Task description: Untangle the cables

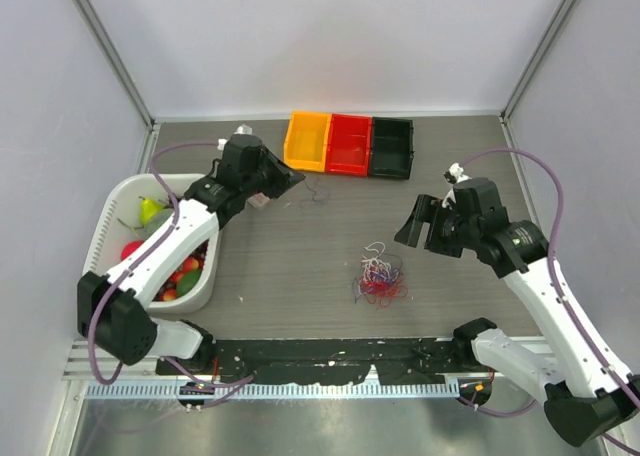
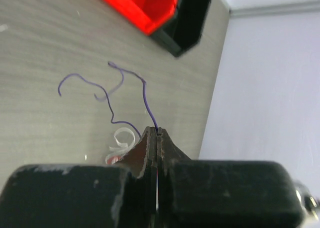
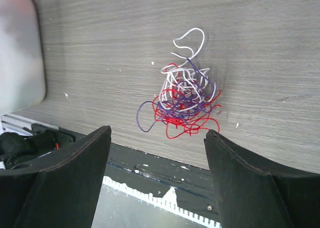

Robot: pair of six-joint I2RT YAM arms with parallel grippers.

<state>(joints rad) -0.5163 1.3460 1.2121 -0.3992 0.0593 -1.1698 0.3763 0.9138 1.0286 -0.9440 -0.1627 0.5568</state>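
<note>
Nearby, tangled cables (image 3: 185, 100) just beyond wide-open right end effector (image 3: 157, 133), left end effector (image 2: 157, 134) pinching separate purple wire (image 2: 145, 95)

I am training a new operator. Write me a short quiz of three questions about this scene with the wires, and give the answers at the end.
1. True or false: the right tool is shut on the tangle of wires.
2. Which colour has the single wire that the left tool pinches? A red; B purple; C white.
3. Fill the gap: the bin between the orange bin and the black bin is ___.
Key: 1 false, its jaws stand wide open, apart from the tangle; 2 B; 3 red, the red bin.
</note>
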